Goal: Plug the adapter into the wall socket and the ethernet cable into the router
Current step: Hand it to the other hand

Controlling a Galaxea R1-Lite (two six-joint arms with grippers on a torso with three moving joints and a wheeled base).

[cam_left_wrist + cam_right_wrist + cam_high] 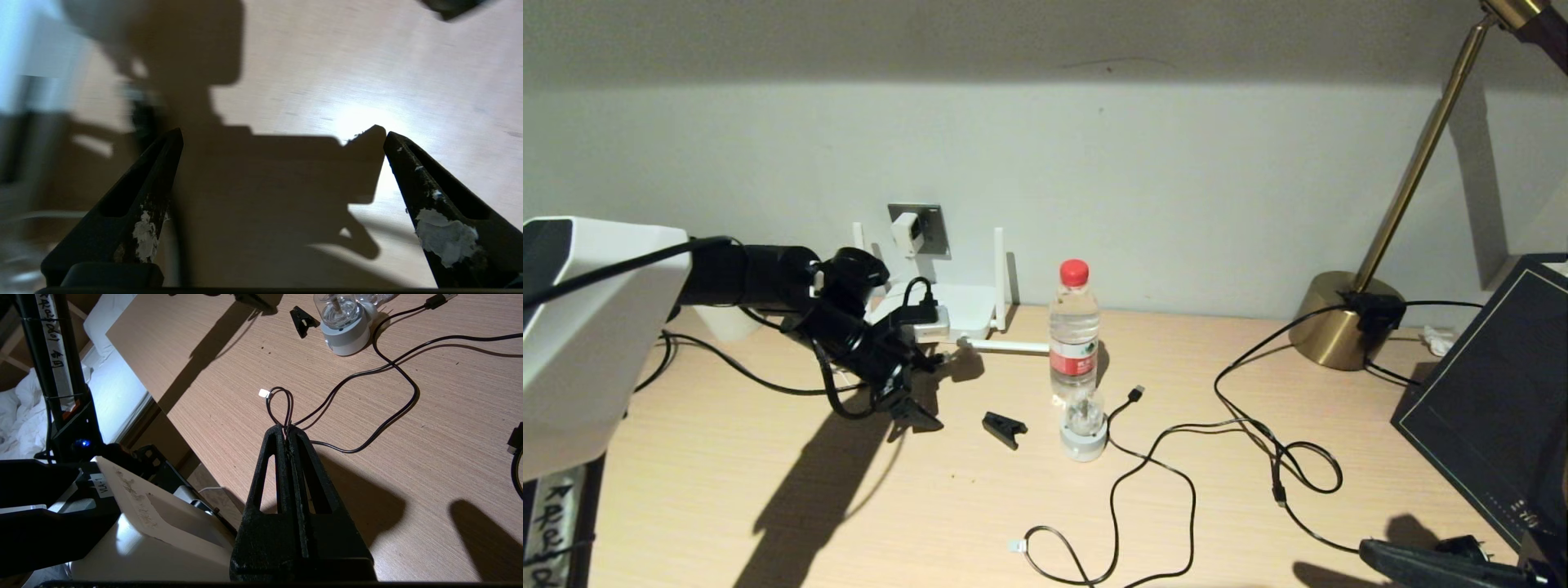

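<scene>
bottle label red, writing unreadable.

Left arm reached across from the left side, forearm level, wrist bent downward toward the front. Left gripper pointed down at a slant, just above the surface, casting a long shadow. Its fingers stood wide apart with nothing between them, white scuffs on both tips. Right arm sat low at the near right corner, barely in the head view. Right gripper lay with fingers pressed flat together, tips meeting, held over the near edge.
</scene>
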